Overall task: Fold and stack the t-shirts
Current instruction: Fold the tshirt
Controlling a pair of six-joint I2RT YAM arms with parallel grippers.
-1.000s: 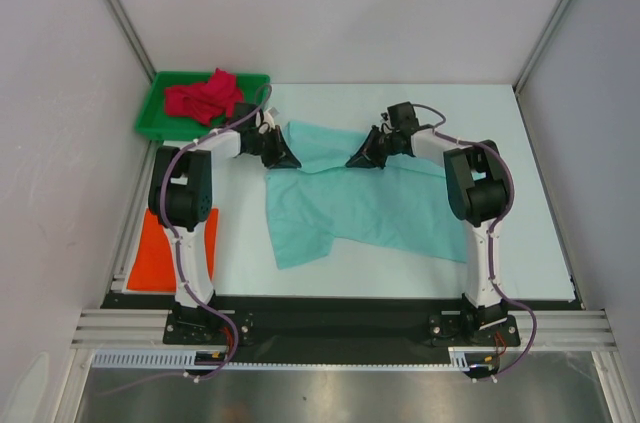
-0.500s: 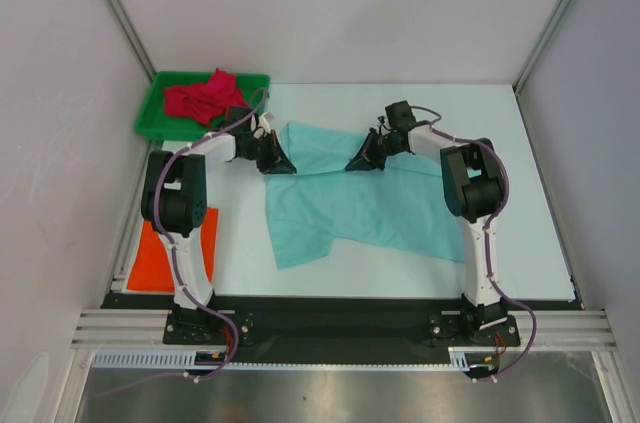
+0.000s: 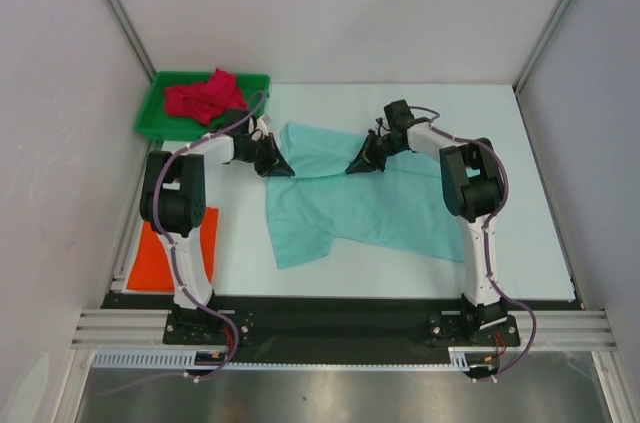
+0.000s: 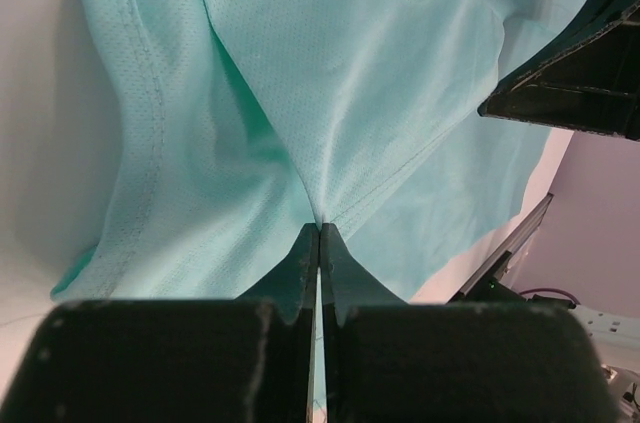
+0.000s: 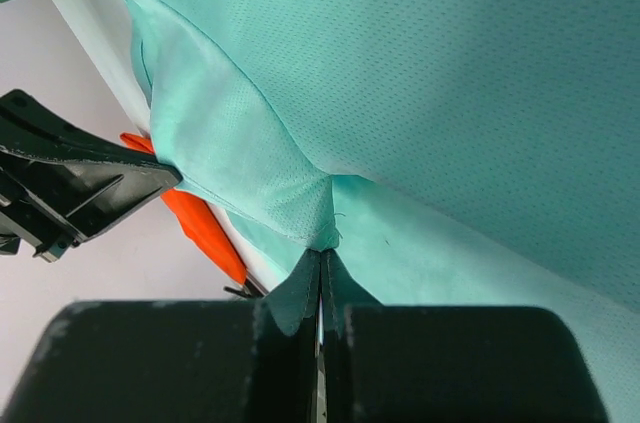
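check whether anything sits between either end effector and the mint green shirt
Nothing visible does. The left end effector and the right end effector are each shut directly on a fold of the mint green t-shirt. The red t-shirt sits apart in the green tray at the far left.

Mint t-shirt (image 4: 330, 63): matt, finely perforated mesh cloth.

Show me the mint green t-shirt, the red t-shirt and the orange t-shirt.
mint green t-shirt (image 3: 370, 211), top view, middle of its body.
red t-shirt (image 3: 203, 99), top view, centre of the crumpled heap.
orange t-shirt (image 3: 148, 261), top view, its exposed left half.
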